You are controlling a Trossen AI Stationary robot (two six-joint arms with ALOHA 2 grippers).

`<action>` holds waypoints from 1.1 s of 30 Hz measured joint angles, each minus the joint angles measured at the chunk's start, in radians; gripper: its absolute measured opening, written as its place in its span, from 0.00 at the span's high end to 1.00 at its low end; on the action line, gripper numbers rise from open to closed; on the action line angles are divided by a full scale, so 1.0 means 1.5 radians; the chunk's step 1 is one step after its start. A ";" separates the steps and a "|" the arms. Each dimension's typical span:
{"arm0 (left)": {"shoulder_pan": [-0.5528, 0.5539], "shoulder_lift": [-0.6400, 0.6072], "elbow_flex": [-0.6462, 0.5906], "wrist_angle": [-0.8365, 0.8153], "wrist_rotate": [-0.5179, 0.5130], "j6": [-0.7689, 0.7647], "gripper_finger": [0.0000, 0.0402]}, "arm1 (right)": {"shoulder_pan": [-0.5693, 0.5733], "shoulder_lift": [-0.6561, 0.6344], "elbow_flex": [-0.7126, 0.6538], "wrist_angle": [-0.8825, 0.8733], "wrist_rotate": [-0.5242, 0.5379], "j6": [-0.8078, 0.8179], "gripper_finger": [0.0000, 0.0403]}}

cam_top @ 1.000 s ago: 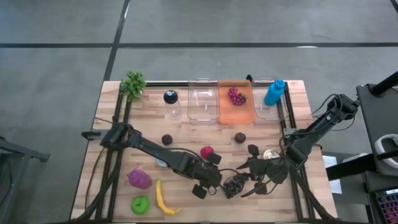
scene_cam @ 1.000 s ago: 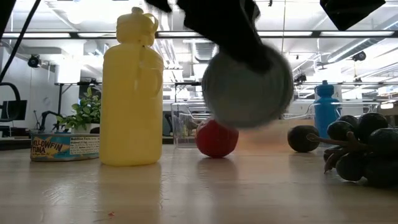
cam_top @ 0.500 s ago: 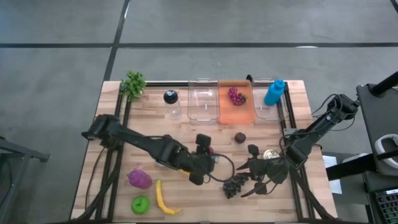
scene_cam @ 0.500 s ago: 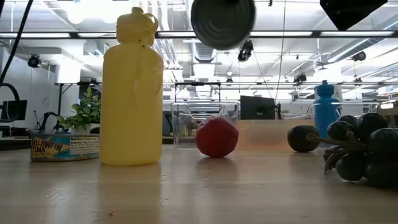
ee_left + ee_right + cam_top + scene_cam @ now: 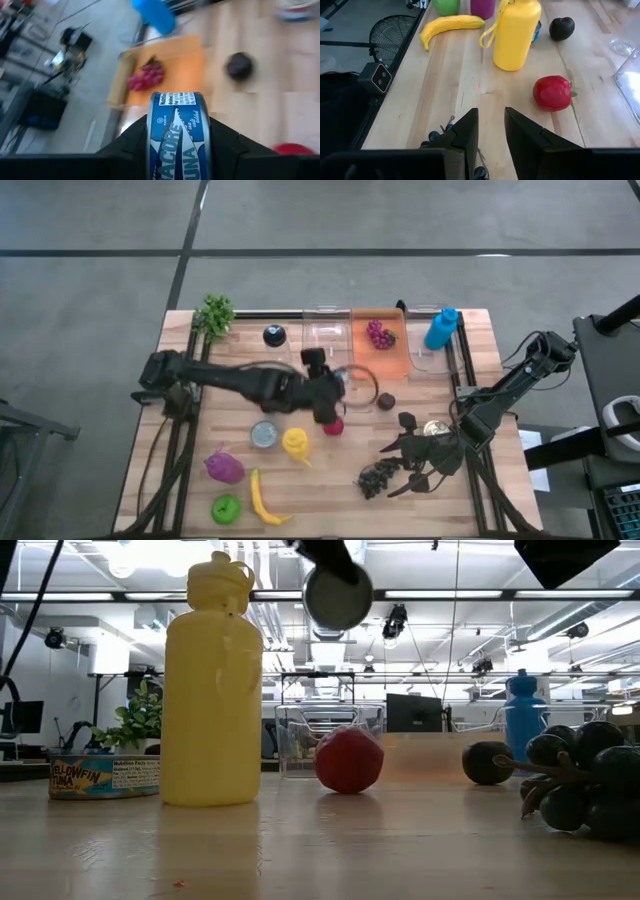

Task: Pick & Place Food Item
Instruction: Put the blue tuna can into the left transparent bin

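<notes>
Left hand (image 5: 177,150): clenched on a blue-labelled can (image 5: 178,132), which is held on edge between the two fingers. In the high view the left hand (image 5: 322,395) is seen above the middle of the counter (image 5: 240,335), just short of the clear containers.
Can: lifted clear of the counter. In the low view its round grey end (image 5: 337,595) is seen high up, above the red fruit.
Right hand (image 5: 490,132): fingers are set close together with a narrow gap between them, and nothing is seen gripped. In the high view the right hand (image 5: 405,460) is placed low at the counter's right side, just beside the dark grape bunch (image 5: 378,477).
Orange tray (image 5: 380,362): placed at the far edge of the counter between two clear containers (image 5: 325,350); a red grape bunch (image 5: 380,333) is carried in it.
Blue bottle (image 5: 441,328): stood upright, just right of the tray.
Yellow bottle (image 5: 295,443): stood upright near the counter's centre, beside a second can (image 5: 264,434).
Red fruit (image 5: 333,426): lain on the counter just beside the left hand.
Dark plums (image 5: 386,401): one is seen right of the left hand; another shows in the right wrist view (image 5: 562,28), beyond the yellow bottle.
Front left corner: a purple item (image 5: 224,468), a banana (image 5: 262,500) and a green item (image 5: 226,508) are grouped here.
Far left corner: a green plant (image 5: 214,314) is placed here.
</notes>
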 joint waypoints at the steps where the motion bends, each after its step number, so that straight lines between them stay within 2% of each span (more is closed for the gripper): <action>1: 0.014 0.000 0.000 0.000 0.000 0.000 0.65 | 0.000 0.000 0.000 0.001 0.004 -0.006 0.76; 3: 0.044 0.000 0.000 0.000 0.011 0.000 0.65 | 0.000 0.000 0.000 0.001 0.033 -0.020 0.76; 6: 0.088 0.002 0.000 0.004 0.030 -0.002 0.65 | 0.000 0.000 0.000 0.001 0.131 -0.019 0.76; 10: 0.133 0.003 0.000 0.005 0.030 0.000 0.65 | -0.001 0.000 0.000 0.000 0.280 0.049 0.77; 13: 0.159 0.003 0.000 0.012 0.034 0.000 0.65 | -0.001 0.000 0.000 -0.001 0.344 0.081 0.79; 18: 0.196 0.008 0.000 0.020 0.076 -0.004 0.65 | -0.001 0.000 0.000 -0.001 0.357 0.086 0.82; 23: 0.225 0.026 0.000 0.067 0.090 -0.004 0.65 | 0.000 0.000 0.000 -0.001 0.357 0.086 0.83; 27: 0.247 0.051 0.000 0.064 0.098 -0.015 0.65 | 0.000 0.000 0.000 -0.005 0.354 0.086 0.82; 30: 0.264 0.065 0.000 0.064 0.098 -0.075 0.65 | 0.000 0.000 0.000 -0.007 0.354 0.086 0.80; 33: 0.280 0.071 0.001 0.062 0.100 -0.205 0.65 | 0.000 0.000 0.000 -0.006 0.354 0.086 0.79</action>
